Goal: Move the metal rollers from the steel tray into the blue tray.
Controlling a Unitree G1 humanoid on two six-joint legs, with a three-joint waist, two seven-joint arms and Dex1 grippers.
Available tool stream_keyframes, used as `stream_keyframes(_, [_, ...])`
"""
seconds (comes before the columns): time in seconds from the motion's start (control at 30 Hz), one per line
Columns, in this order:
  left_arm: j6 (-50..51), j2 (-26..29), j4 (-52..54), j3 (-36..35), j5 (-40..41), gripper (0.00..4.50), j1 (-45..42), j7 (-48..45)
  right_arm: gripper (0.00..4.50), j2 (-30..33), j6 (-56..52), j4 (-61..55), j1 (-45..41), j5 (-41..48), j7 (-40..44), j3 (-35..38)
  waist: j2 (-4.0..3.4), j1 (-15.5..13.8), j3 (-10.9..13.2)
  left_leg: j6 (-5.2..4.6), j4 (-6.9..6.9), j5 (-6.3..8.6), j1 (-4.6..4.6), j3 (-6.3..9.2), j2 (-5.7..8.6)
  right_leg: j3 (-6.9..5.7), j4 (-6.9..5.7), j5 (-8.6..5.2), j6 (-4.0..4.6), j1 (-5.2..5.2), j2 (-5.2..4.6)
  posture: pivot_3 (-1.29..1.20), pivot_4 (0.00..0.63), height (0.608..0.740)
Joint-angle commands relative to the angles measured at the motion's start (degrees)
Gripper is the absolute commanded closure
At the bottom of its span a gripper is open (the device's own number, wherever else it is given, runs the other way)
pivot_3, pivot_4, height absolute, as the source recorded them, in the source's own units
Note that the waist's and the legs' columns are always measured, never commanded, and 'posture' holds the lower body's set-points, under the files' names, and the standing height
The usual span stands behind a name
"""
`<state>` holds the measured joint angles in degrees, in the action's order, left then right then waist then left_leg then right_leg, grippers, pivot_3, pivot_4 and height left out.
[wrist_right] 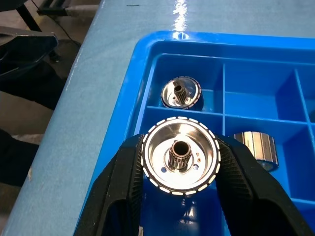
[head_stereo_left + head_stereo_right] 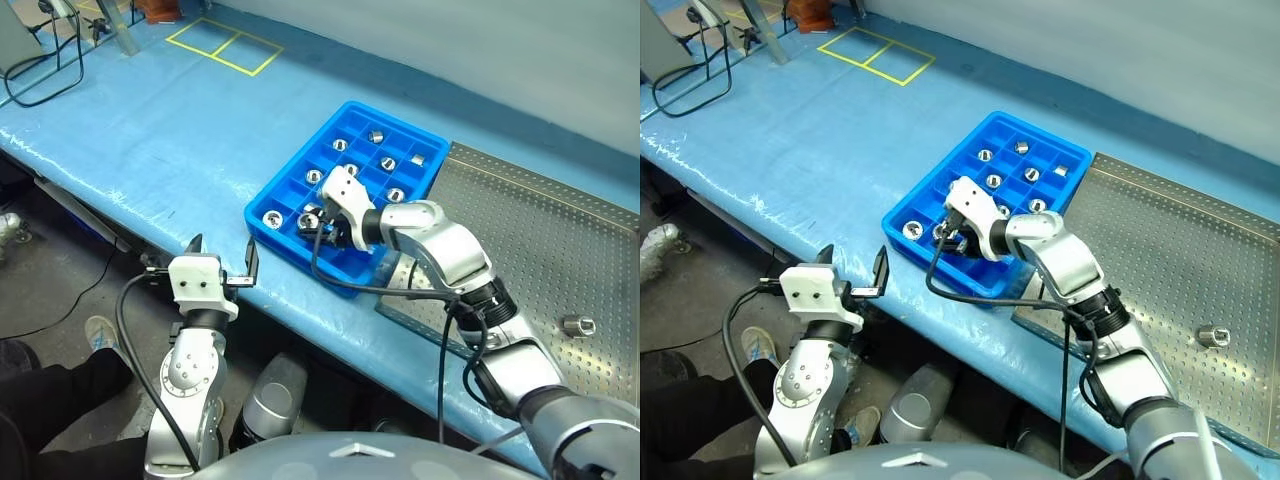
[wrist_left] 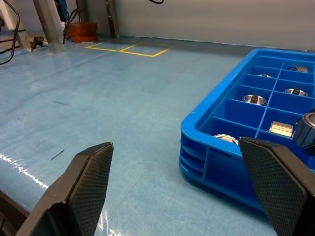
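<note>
a long bench [image 2: 150, 150] covered in blue sheet is seen, with yellow tape squares [image 2: 225, 45] marked near its far end. the blue tray [image 2: 285, 190] sits on it, touching the steel tray [image 2: 560, 240] on the right side.

right gripper [image 1: 179, 169]: fingers [image 1: 123, 182] are clamped on a roller [image 1: 180, 155], held at its rim from both sides, over the near-left corner area of the blue tray. the roller's hollow centre faces the wrist camera, so its axis runs along the fingers, tilted down toward the tray.

left gripper [image 2: 222, 268]: fingers [image 3: 91, 177] are spread wide, nothing held or touched, poised level just off the bench's front edge, near the blue tray's corner.

several rollers [image 2: 341, 145] lie in separate compartments of the blue tray, one [image 1: 181, 92] in the corner cell with its bore up. one roller [image 2: 577, 324] is left on the steel tray, lying near its right side.
</note>
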<state>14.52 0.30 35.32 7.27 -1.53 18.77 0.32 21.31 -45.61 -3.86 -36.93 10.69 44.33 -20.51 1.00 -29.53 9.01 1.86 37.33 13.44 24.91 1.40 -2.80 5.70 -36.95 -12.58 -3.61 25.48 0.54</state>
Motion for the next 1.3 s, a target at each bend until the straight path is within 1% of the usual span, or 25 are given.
stream_keyframes(0.03, [-0.74, 0.05, -0.31, 0.36, 0.31, 0.0, -0.83, -0.49, 2.79, 1.91, -0.39, -3.35, 0.24, -1.11, 0.11, -0.7, 0.0, 0.0, 0.0, 0.0, 0.0, 0.0, 0.01, 0.01, 0.0, -0.01, 0.0, -0.01, 0.01, 0.0, 0.0, 0.49, 0.15, 0.74])
stream_keyframes(0.27, [-0.52, 0.39, -1.71, 0.5, 0.39, 0.0, -2.68, -1.58, 2.79, 4.56, -1.04, -5.48, 2.13, -2.05, 2.34, -4.9, -0.01, 0.53, -0.01, 0.0, 0.01, 0.0, 0.02, 0.04, -0.01, -0.04, 0.0, 0.06, 0.08, -0.02, 0.0, 0.44, 0.15, 0.74])
stream_keyframes(0.37, [-0.3, 0.53, -2.21, 0.57, 0.47, 0.0, -3.37, -2.11, 1.67, 3.23, -0.88, -5.37, 2.91, -2.39, 0.72, -4.91, -0.02, 1.17, -0.05, 0.0, 0.01, -0.01, 0.0, 0.04, -0.01, -0.04, -0.01, 0.06, 0.09, -0.02, 0.01, 0.43, 0.15, 0.74])
stream_keyframes(0.4, [-0.26, 0.55, -2.26, 0.65, 0.5, 0.0, -3.49, -2.26, 1.43, 2.59, -0.49, -5.59, 3.27, -2.26, -0.07, -4.02, -0.01, 1.5, -0.1, 0.0, 0.01, 0.0, -0.03, 0.04, -0.02, -0.04, -0.01, 0.06, 0.09, -0.05, 0.01, 0.41, 0.15, 0.74])
stream_keyframes(0.47, [-0.11, 0.75, -2.75, 0.84, 0.86, 0.0, -4.36, -2.96, 0.86, -0.01, 0.36, -5.8, 3.88, -1.25, -3.5, 0.51, -0.01, 2.19, -0.1, 0.0, 0.01, 0.0, -0.06, 0.04, -0.04, -0.04, -0.01, 0.04, 0.08, -0.09, 0.02, 0.39, 0.15, 0.74])
stream_keyframes(0.5, [-0.03, 0.83, -2.97, 0.9, 1.0, 0.0, -4.76, -3.27, 0.86, -0.81, 0.79, -5.95, 4.11, -1.02, -4.61, 2.09, -0.01, 2.48, -0.1, 0.0, 0.01, 0.0, -0.04, 0.04, -0.04, -0.04, -0.02, 0.05, 0.09, -0.08, 0.02, 0.39, 0.15, 0.74])
stream_keyframes(0.63, [0.54, 1.8, -6.08, 2.0, 1.79, 0.0, -9.11, -6.28, 0.86, -4.32, 1.4, -9.75, 7.21, 0.35, -11.63, 10.85, -0.1, 3.68, -0.14, 0.03, 0.05, -0.03, -0.02, 0.06, -0.06, -0.07, -0.07, 0.13, 0.2, -0.08, 0.04, 0.25, 0.15, 0.74])
stream_keyframes(0.73, [0.83, 2.72, -8.66, 2.85, 2.04, 0.0, -12.54, -8.47, 0.86, -5.71, 0.09, -13.42, 10.3, 1.06, -16.35, 16.2, -0.15, 5.73, -0.19, -0.01, 0.18, -0.02, -0.03, 0.08, -0.04, -0.08, -0.02, 0.12, 0.19, -0.18, 0.01, 0.16, 0.15, 0.74])
stream_keyframes(0.8, [0.92, 3.19, -10.5, 3.19, 2.78, 0.0, -14.79, -9.99, 0.86, -5.82, -0.74, -15.74, 12.57, 0.84, -19.02, 18.43, -0.19, 8.15, -0.21, -0.06, 0.29, 0.0, -0.03, 0.06, -0.03, -0.06, 0.01, 0.08, 0.2, -0.31, 0.0, 0.1, 0.15, 0.74])
stream_keyframes(0.87, [0.93, 3.69, -12.38, 3.68, 3.39, 0.0, -17.15, -11.73, 0.86, -5.38, -1.94, -18.14, 14.97, 0.52, -21.17, 19.76, -0.24, 11.46, -0.24, -0.11, 0.38, -0.01, -0.05, 0.06, -0.02, -0.04, 0.02, 0.09, 0.2, -0.41, 0.0, 0.04, 0.15, 0.74])
stream_keyframes(0.97, [0.71, 4.08, -15.1, 4.3, 3.96, 0.0, -20.39, -13.98, 0.86, -5.37, -2.13, -21.55, 18.08, -0.12, -24.35, 21.11, -0.37, 17.52, -0.29, -0.15, 0.41, -0.03, -0.27, 0.08, -0.02, -0.02, 0.02, 0.15, 0.28, -0.65, 0.01, -0.03, 0.15, 0.74])
stream_keyframes(1.1, [-0.1, 4.53, -18.42, 5.42, 4.02, 0.0, -23.9, -16.42, 0.86, -7.53, -0.07, -22.32, 20.5, -5.59, -34.16, 23.06, -0.43, 25.98, -0.33, -0.21, 0.43, -0.03, -0.49, 0.13, -0.02, 0.02, 0.01, 0.16, 0.28, -0.91, 0.0, -0.09, 0.15, 0.74])
stream_keyframes(1.17, [-0.28, 4.68, -19.31, 5.93, 4.29, 0.0, -24.97, -17.38, 0.86, -9.36, 0.51, -22.93, 21.4, -6.18, -37.03, 24.32, -0.46, 29.12, -0.34, -0.23, 0.42, -0.04, -0.57, 0.11, -0.01, 0.09, -0.05, 0.23, 0.19, -0.96, 0.0, -0.12, 0.15, 0.74])
stream_keyframes(1.2, [-0.32, 4.72, -19.74, 6.13, 4.36, 0.0, -25.42, -17.75, 0.86, -10.17, 0.66, -22.95, 21.73, -6.12, -37.97, 25.06, -0.47, 30.79, -0.35, -0.24, 0.41, -0.04, -0.62, 0.1, -0.01, 0.15, -0.09, 0.33, 0.0, -0.96, 0.01, -0.13, 0.15, 0.74])
stream_keyframes(1.3, [-0.42, 4.87, -20.54, 6.46, 4.36, 0.0, -26.28, -18.59, 0.86, -11.19, 0.71, -22.26, 22.19, -6.08, -39.26, 26.13, -0.48, 34.2, -0.34, -0.25, 0.36, -0.04, -0.82, 0.09, 0.03, 0.31, -0.32, 0.3, 0.02, -1.0, 0.05, -0.15, 0.15, 0.74])
